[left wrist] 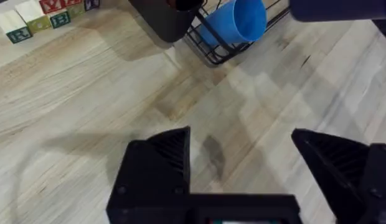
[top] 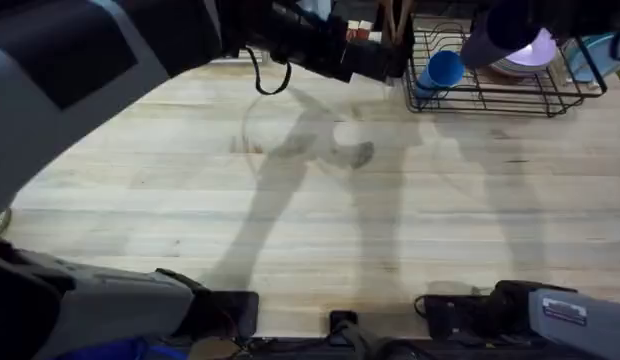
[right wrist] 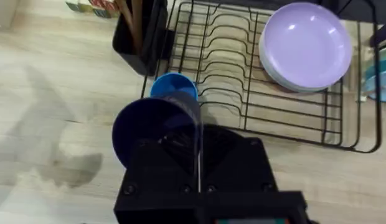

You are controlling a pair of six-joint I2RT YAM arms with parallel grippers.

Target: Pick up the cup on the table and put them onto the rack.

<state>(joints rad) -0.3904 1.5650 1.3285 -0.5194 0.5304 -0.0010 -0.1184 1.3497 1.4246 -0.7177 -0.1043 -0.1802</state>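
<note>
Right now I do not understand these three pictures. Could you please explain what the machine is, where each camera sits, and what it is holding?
Two robot arms work at a wooden table. One camera looks down from above; the others ride on each wrist. The black wire rack holds purple plates and a light blue cup on its side. The left gripper is open and empty above bare wood. The right gripper holds the dark blue cup near the rack.

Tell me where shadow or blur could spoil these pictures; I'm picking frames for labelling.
Overhead: the left arm looms large, dark and blurred, and arm shadows streak the table. Left wrist: soft shadow patches on the wood near the light blue cup. Right wrist: the navy cup is sharp.
</note>
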